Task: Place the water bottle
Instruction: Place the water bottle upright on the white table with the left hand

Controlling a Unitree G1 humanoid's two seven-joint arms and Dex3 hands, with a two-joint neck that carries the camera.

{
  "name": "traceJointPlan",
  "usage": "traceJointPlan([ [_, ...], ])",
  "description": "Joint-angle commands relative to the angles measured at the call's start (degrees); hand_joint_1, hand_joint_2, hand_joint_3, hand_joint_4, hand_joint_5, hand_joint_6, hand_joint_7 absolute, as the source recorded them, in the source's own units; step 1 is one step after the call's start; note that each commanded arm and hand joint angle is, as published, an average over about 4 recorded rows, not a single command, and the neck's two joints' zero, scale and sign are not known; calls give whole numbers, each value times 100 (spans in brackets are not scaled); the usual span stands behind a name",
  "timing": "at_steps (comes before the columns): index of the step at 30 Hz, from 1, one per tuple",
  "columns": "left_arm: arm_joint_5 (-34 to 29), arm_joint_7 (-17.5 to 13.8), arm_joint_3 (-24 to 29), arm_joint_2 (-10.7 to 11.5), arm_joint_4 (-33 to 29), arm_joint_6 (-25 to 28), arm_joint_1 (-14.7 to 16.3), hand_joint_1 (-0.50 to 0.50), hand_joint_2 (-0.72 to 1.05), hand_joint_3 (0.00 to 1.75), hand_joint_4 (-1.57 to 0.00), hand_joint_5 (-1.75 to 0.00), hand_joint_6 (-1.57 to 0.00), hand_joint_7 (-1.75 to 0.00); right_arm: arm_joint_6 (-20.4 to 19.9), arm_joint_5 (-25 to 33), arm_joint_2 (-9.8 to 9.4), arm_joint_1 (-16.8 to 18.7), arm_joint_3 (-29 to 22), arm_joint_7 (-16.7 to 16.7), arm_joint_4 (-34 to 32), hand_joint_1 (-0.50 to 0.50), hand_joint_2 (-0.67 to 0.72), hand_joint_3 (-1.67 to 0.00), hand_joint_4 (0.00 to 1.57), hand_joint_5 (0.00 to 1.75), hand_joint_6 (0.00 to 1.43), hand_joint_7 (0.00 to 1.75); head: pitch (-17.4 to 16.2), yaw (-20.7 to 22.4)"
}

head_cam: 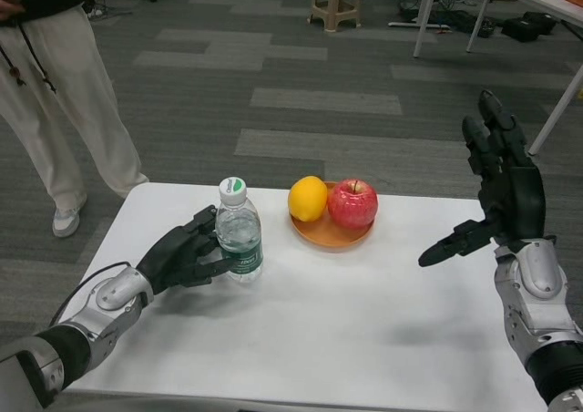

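The small clear plastic water bottle with a white cap and green label (239,231) stands upright on the white worktop (364,330), just left of the shallow orange plate (330,233) carrying a yellow lemon (307,199) and a red apple (352,202). The left hand (187,252) wraps its fingers around the bottle's left side, holding it. The bottle appears already set down (its base looks flat on the surface), so the placing seems nearly done; what remains is letting go and drawing clear. The right hand (496,193) hovers at the right with fingers spread wide, holding nothing.
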Motion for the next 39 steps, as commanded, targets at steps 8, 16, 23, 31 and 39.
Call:
traceJointPlan([
  [8,155,-42,152,71,-108,72,85,-50,96,9,0,-69,0,-28,-24,51,-1,63,-74,-30,-65,-50,34,0,0,0,0,7,2,26],
  [16,286,-42,280,95,-180,72,85,-50,85,7,0,-72,0,-26,-24,51,7,57,-83,-30,-50,-50,30,0,0,0,0,7,7,27],
  [23,355,-77,326,115,-235,72,85,-50,3,9,0,-82,0,-21,-24,51,7,54,-83,-30,-50,-50,28,0,0,0,0,7,5,32],
  [31,399,-75,447,106,-317,39,100,-50,-55,9,0,-92,0,-16,-24,51,7,54,-83,-30,-50,-50,28,0,0,0,0,7,-5,43],
  [39,262,-25,645,100,-418,6,102,-50,-55,9,0,-103,0,-14,-24,51,7,54,-80,-30,-34,-50,28,0,0,0,0,7,-32,62],
])
